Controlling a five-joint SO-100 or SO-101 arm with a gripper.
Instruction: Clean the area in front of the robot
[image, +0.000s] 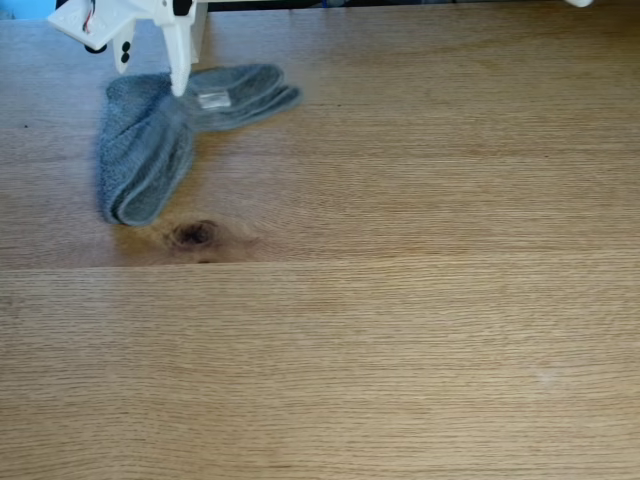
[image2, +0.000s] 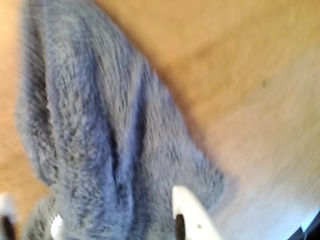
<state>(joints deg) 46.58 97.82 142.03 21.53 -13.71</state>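
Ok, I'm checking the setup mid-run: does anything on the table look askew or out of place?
The grey terry cloth is bunched and folded into a crooked V near the dark knot in the light oak tabletop, not flat. The white pincer hand sits on it. Nothing spilled or damaged.

oak tabletop, place unclear

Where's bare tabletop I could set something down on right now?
In the fixed view, the tabletop is bare right of the grey cloth and across everything nearer the camera than the dark knot. The top left corner is crowded: the cloth lies bunched there with the gripper on it.
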